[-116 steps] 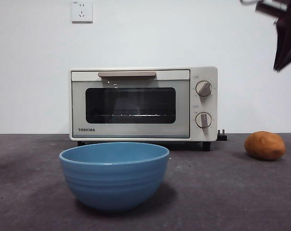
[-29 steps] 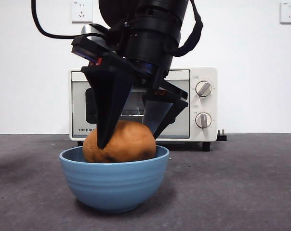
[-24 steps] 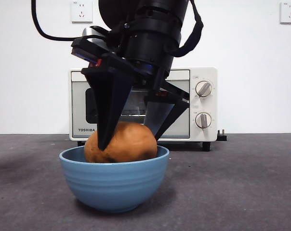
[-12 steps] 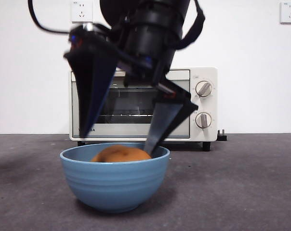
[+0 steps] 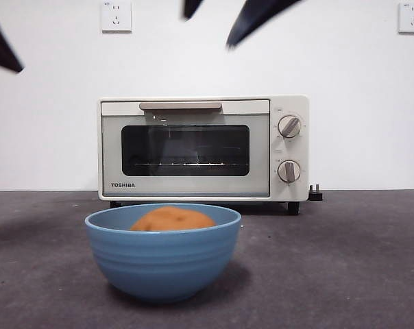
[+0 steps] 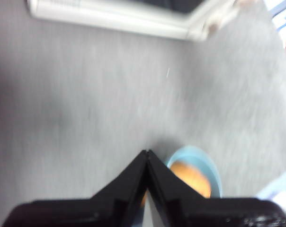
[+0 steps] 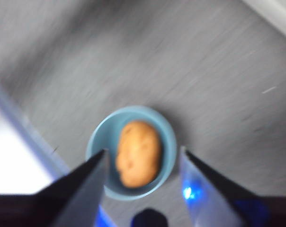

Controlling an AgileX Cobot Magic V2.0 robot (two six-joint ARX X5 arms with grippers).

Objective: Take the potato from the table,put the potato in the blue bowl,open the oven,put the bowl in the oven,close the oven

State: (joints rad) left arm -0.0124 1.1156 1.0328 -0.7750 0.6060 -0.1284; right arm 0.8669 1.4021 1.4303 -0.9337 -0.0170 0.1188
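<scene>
Behind the dark grey, mottled matte table (image 5: 344, 274) rises a plain white wall with two sockets, and against it at the tabletop's far edge stands the cream-white Toshiba toaster oven (image 5: 203, 147), its dark glass door shut under the beige bar handle (image 5: 180, 105). Near the front edge, directly before the oven door, sits the round sky-blue ridged bowl (image 5: 162, 264), and the smooth oval orange-brown potato (image 5: 172, 219) lies inside it, its top just showing over the rim. The right gripper (image 7: 143, 163) hangs high above the bowl with its jaws spread wide and empty, the potato's long axis running between them. The left gripper (image 6: 147, 158) has its jaws pressed together, holding nothing, and looks down with the bowl beside its tips and the oven's base across open tabletop beyond. With the potato delivered, opening the oven looks to be next. The handle lies past and above the bowl, so whichever arm goes must reach over the bowl without knocking it; which arm is nearer the handle cannot be told.
</scene>
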